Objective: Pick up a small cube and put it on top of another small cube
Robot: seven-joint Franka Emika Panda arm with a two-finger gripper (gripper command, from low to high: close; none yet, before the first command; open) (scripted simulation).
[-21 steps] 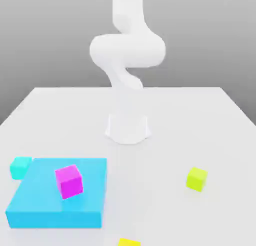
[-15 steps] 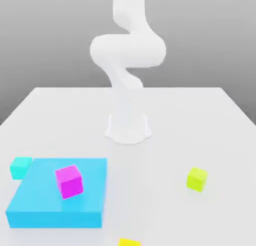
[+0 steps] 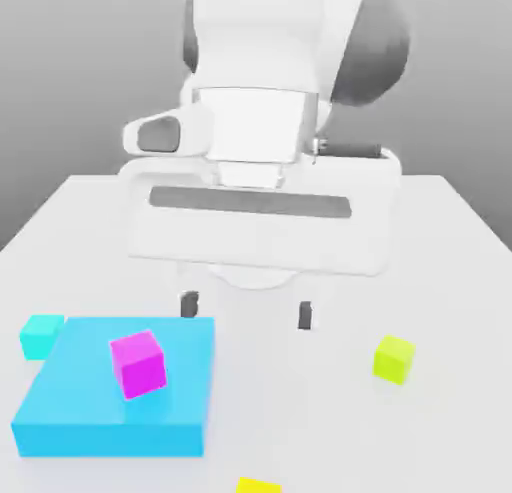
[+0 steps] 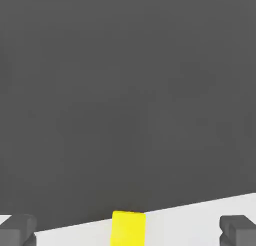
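Sitting at the table's (image 3: 440, 281) near edge, small yellow cube (image 3: 257, 486), well apart from lime cube (image 3: 393, 359), with gripper (image 3: 246, 311) hanging above, fingers (image 3: 189, 304) spread wide, holding nothing, beside magenta cube (image 3: 137, 362) resting on blue slab (image 3: 80, 411).

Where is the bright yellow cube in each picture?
Exterior view: the yellow cube peeks in at the bottom edge, near the middle, on the white table.
Hand view: the same cube sits on the table between the open claw's two dark fingertips.
Shared landmark: the claw's fingertips.
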